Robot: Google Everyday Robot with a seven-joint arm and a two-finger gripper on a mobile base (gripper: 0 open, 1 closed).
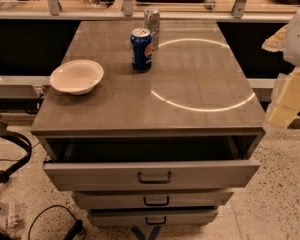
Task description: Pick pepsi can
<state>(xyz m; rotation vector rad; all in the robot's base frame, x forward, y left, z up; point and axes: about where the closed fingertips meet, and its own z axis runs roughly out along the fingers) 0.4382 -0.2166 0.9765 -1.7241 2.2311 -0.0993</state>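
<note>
The pepsi can (141,49) is dark blue with a red-white-blue round logo and a silver top. It stands upright on the grey cabinet top (190,79), left of centre toward the back. A plain silver-grey can (152,26) stands right behind it, very close. My gripper (286,101) shows as pale cream parts at the right edge of the view, beyond the cabinet's right side. It is well to the right of the pepsi can and holds nothing that I can see.
A white bowl (77,76) sits on the cabinet top near its left edge. The top drawer (152,174) is pulled out toward me, with two shut drawers below. A railing and shelf run along the back. Cables lie on the floor at the left.
</note>
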